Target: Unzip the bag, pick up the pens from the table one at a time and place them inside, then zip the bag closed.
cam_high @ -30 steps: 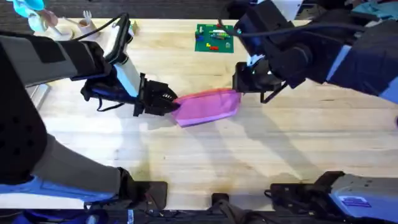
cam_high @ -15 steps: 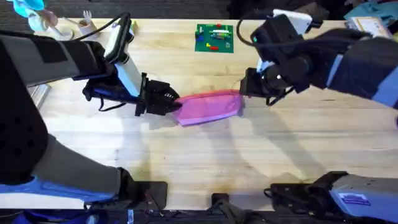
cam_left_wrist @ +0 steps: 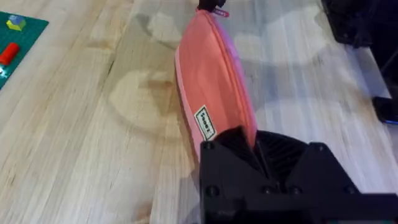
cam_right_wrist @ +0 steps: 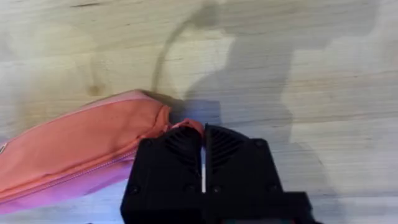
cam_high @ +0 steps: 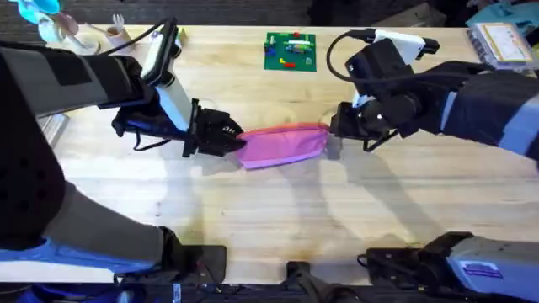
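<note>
My right gripper (cam_high: 334,135) has slid along bag (cam_high: 282,145) to far end, pressed on zipper pull; left gripper (cam_high: 234,140) pinches near end mid-table (cam_high: 354,210). Zip apparently closed; task nearly finished.

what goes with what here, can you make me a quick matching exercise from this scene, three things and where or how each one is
Things:
1. bag
2. left gripper
3. green board

States:
a. at the table's far edge, apart from both arms
b. lies between the two grippers, zipped
c. clamped on one end of the pouch

Pairs: 1-b, 2-c, 3-a
</note>
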`<act>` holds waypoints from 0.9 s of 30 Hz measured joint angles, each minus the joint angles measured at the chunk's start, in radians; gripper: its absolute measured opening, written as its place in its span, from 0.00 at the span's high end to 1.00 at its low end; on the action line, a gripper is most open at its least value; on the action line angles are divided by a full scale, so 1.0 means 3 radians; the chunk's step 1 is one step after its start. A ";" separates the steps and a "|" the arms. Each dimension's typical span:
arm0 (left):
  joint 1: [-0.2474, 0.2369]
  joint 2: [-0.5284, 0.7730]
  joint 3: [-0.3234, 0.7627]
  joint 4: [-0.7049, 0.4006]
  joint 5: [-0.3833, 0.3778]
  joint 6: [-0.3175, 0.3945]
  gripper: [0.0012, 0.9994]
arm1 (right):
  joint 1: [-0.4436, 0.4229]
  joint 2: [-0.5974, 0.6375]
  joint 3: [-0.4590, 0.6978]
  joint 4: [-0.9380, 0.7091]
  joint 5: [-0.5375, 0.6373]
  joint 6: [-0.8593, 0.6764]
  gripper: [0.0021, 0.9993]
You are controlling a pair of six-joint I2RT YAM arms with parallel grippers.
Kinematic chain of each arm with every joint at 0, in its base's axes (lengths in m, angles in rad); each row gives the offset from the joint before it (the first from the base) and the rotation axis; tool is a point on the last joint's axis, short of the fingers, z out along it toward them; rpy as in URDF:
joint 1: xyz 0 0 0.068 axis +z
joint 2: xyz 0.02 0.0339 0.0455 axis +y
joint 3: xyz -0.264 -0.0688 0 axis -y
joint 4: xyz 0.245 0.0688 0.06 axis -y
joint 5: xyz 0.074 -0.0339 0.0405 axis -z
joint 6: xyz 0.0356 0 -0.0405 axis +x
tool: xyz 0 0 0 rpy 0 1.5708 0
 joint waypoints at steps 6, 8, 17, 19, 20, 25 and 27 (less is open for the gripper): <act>0.0001 0.0000 0.0000 -0.0001 -0.0006 0.0000 0.96 | -0.0007 -0.0070 0.0066 -0.0082 0.0006 -0.0102 0.93; 0.0006 0.0000 0.0000 -0.0003 -0.0047 0.0000 0.96 | -0.0045 -0.0152 0.0114 -0.0167 0.0156 -0.0178 0.66; 0.0051 0.0000 0.0000 -0.0003 -0.0119 0.0000 0.96 | -0.0160 -0.0891 0.0363 -0.0476 0.0484 -0.0547 0.00; 0.0051 0.0000 0.0000 -0.0003 -0.0120 0.0000 0.96 | -0.0161 -0.1082 0.0371 -0.0586 0.0477 -0.0595 0.00; 0.0051 0.0000 0.0000 -0.0003 -0.0120 0.0000 0.96 | -0.0161 -0.1156 0.0373 -0.0620 0.0464 -0.0616 0.00; 0.0051 0.0000 0.0000 -0.0003 -0.0120 0.0000 0.96 | -0.0160 -0.1491 0.0373 -0.0782 0.0348 -0.0700 0.00; 0.0051 0.0000 0.0000 -0.0003 -0.0121 0.0000 0.96 | -0.0161 -0.1560 0.0373 -0.0821 0.0329 -0.0724 0.00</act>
